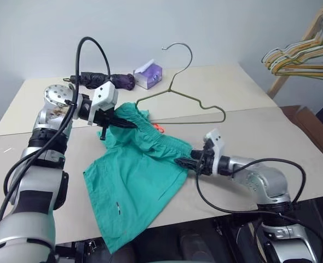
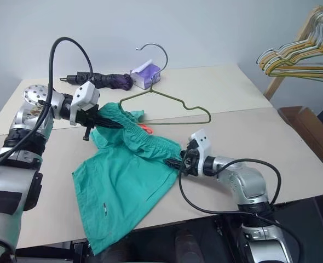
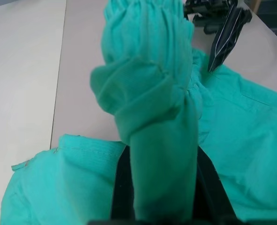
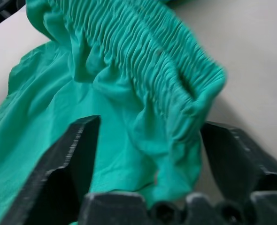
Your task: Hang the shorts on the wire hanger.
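Teal shorts (image 1: 137, 175) sprawl over the desk (image 1: 249, 93), one leg hanging past its near edge. At their left end the left hand (image 1: 115, 121) is clamped tight on the raised waistband. By their waistband the wire hanger (image 1: 189, 101) stands tilted up. At the waistband's right end, the right hand (image 1: 184, 162) is spread open around the fabric.

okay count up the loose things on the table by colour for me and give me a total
Teal-green: 1, the shorts
Olive-gold: 1, the wire hanger
Dark purple and black: 1, a folded umbrella
Light purple: 1, a small box
Orange: 1, a small item peeking out past the shorts; what it is I cannot tell
Total: 5
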Motion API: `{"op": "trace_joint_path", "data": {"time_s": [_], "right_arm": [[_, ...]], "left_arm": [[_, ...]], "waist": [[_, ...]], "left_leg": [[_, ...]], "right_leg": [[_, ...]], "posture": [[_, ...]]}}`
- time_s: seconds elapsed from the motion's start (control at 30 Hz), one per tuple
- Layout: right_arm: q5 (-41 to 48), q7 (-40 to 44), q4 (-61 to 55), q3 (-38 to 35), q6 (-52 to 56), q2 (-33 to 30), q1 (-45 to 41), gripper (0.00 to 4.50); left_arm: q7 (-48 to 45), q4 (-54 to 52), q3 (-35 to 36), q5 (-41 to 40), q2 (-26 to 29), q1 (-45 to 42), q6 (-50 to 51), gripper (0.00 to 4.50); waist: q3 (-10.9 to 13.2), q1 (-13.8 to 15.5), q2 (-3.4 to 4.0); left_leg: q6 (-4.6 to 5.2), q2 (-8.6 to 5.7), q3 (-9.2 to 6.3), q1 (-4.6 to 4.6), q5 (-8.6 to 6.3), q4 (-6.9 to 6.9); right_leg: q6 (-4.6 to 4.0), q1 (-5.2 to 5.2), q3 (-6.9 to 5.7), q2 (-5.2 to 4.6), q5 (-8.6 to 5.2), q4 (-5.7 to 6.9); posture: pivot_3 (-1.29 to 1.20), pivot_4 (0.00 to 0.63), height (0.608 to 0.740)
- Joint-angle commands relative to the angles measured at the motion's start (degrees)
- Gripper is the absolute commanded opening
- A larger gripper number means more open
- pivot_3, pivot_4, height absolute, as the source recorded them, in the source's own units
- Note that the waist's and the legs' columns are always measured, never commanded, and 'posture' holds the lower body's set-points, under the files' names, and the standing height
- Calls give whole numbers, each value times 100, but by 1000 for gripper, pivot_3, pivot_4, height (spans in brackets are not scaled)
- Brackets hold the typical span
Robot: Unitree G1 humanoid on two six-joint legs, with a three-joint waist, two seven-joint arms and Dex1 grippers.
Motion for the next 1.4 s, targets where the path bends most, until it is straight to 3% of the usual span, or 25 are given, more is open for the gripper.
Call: {"op": "trace_joint_path", "data": {"time_s": [0.03,0.3,0.67,0.93,1.4], "right_arm": [[13,-21,1,-140,-203,16,-136,2582],[173,13,-140,-363,-143,21,-52,18],[287,327,-73,-915,-167,-922,136,18],[220,711,286,-1044,-348,-1645,106,18],[186,1114,1080,-1036,-575,-2107,15,18]], "left_arm": [[-19,-164,198,-18,12,-70,69,0],[-19,-272,252,11,8,69,114,0],[-20,-786,-140,-258,481,580,70,0],[-20,-635,-46,-179,667,725,-49,0],[-20,-747,-120,-870,1254,889,-158,0]], "waist": [[0,16,0],[0,32,0],[0,36,0],[0,34,0],[0,92,0]], "left_leg": [[0,0,0,0,0,0],[0,-1,0,0,0,0],[1,0,0,0,-1,0],[3,-1,1,1,-2,0],[8,0,2,2,-4,1]], "right_leg": [[0,1,0,0,0,-1],[1,0,0,0,1,-1],[1,2,0,-1,1,-2],[1,2,0,0,1,-6],[2,5,0,-1,1,-11]], "posture": [[-121,57,740],[-129,58,740],[-139,60,740],[-132,56,740],[-117,50,740]]}}
